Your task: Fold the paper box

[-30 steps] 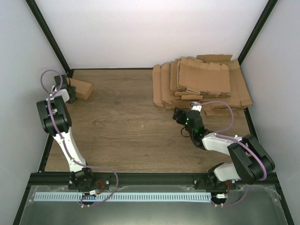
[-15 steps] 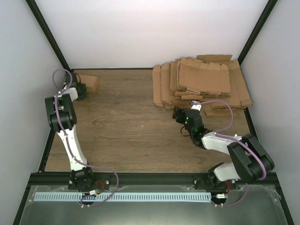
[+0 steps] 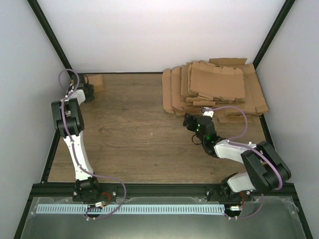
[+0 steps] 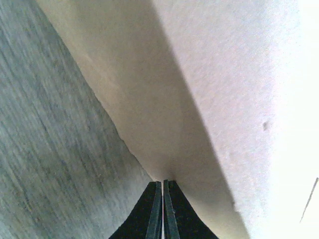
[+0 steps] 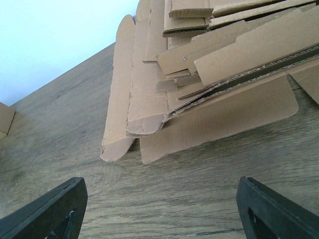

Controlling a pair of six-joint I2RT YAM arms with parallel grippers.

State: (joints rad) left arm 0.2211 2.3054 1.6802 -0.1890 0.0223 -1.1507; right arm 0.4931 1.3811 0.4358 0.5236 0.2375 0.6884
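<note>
– Noting left gripper first: pressed together, pinching nothing, nose toward the wall.
– Paper box?
– Folded, in the tabletop's far-left corner, just beside that gripper. Being pushed clear of the work area, I'd judge. Right gripper is spread, empty, poised near the pile of blanks, likely for the next sheet.
– Versus a second ago?
– Box sits deeper in the corner; left arm reaches farther back. Right arm unmoved.
</note>
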